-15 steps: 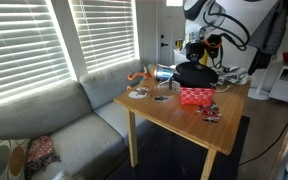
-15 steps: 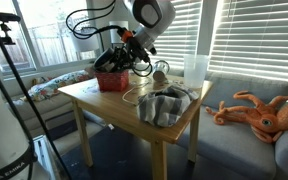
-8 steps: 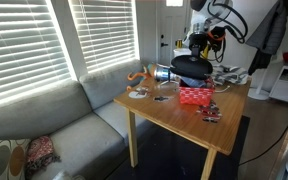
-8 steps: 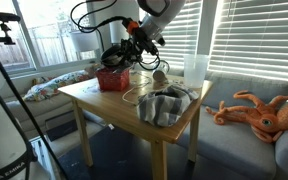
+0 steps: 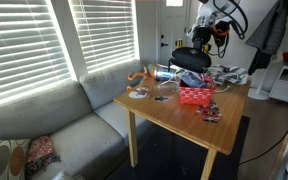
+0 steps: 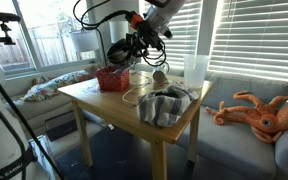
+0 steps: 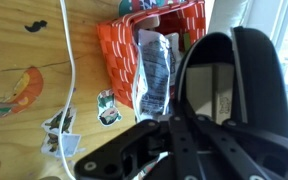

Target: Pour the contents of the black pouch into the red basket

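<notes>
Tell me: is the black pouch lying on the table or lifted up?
Lifted up. In both exterior views the black pouch hangs from the shut claw above the red basket, off the table.

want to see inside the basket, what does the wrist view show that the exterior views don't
Only the wrist view: it looks down into the red basket, and shows the shiny wrapped packet in it from close up.
Only the exterior views: the grey cloth, the orange octopus toy and the sofa.
Shared: the black pouch held up above the basket, the basket, the wooden table and the white cable.
</notes>
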Robot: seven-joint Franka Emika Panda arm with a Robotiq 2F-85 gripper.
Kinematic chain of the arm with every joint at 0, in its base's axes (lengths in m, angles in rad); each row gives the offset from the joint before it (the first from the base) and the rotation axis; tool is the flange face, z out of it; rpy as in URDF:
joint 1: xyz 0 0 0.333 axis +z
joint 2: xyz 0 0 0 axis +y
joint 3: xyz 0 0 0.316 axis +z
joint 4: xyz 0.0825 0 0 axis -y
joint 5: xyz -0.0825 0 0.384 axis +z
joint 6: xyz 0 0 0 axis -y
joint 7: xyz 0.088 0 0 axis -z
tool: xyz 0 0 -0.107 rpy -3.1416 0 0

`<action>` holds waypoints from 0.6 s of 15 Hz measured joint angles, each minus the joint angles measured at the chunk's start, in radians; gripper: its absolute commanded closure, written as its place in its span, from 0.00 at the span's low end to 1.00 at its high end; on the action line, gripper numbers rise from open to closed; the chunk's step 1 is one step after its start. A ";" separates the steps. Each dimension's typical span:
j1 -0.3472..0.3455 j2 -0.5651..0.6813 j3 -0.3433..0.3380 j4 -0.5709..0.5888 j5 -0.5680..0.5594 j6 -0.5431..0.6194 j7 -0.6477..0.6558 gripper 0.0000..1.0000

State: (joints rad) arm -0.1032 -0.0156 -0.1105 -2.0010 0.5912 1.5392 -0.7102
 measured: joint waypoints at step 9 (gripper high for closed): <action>0.000 -0.091 -0.014 -0.030 0.035 0.239 -0.095 0.99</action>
State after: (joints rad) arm -0.1032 -0.1064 -0.1242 -2.0309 0.6264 1.7781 -0.8047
